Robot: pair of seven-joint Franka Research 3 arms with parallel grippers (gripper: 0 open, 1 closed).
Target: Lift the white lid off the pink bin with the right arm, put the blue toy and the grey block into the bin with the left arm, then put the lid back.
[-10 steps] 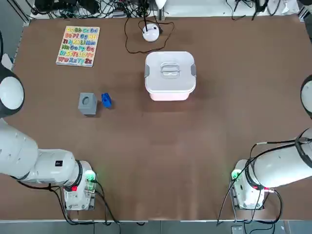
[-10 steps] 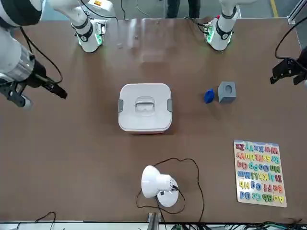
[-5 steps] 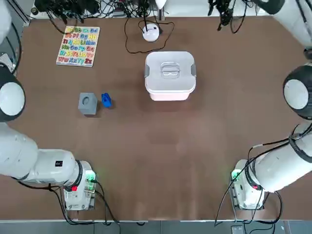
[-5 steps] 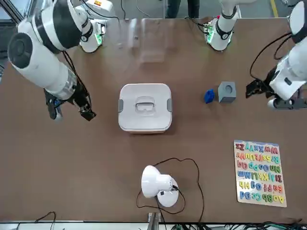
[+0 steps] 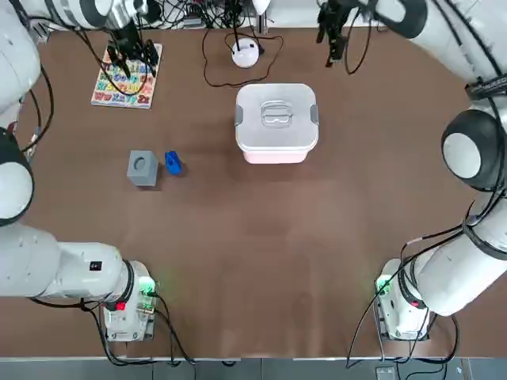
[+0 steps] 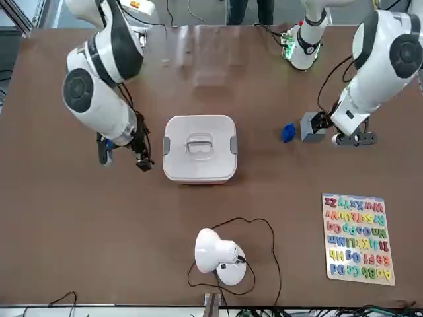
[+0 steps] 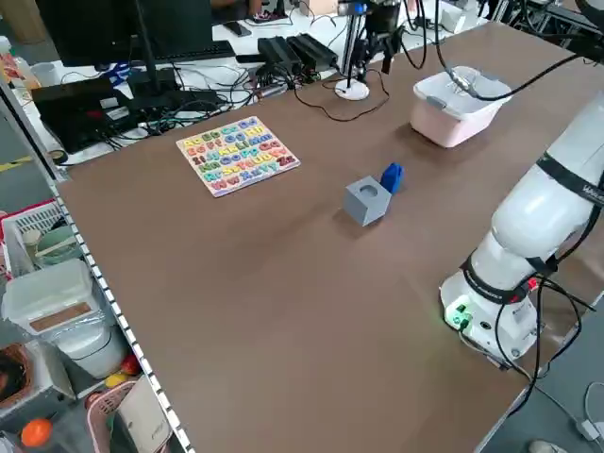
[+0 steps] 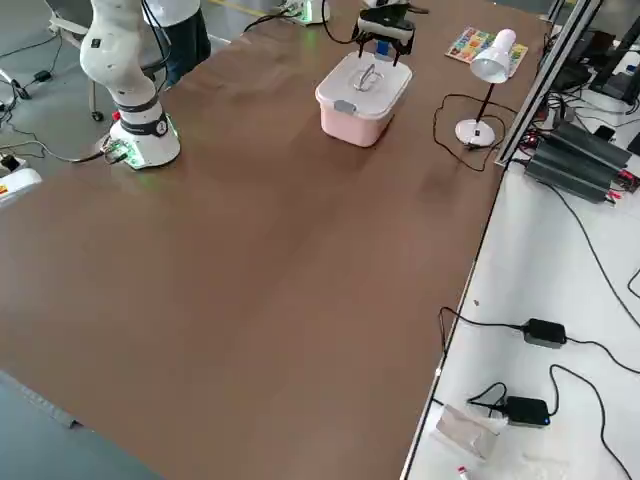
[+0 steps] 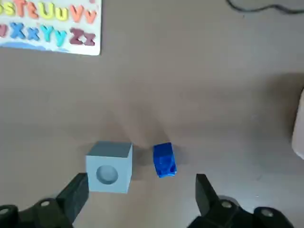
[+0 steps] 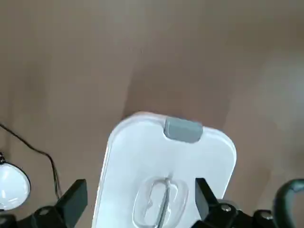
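The white lid (image 5: 277,119) is sitting on the pink bin (image 5: 276,157), its recessed handle (image 10: 163,203) facing upward, which should suit a grip from above. The right gripper (image 10: 141,202) is hanging over the lid's side of the table, fingers wide apart and holding nothing, presumably to straddle that handle. Beyond the bin, the grey block (image 9: 109,167) is resting beside the blue toy (image 9: 164,160), the two standing near but apart, leaving probable finger room. The left gripper (image 9: 142,202) is hovering above the table near both, fingers likewise spread and empty, apparently readying for a pick while the lid is still on.
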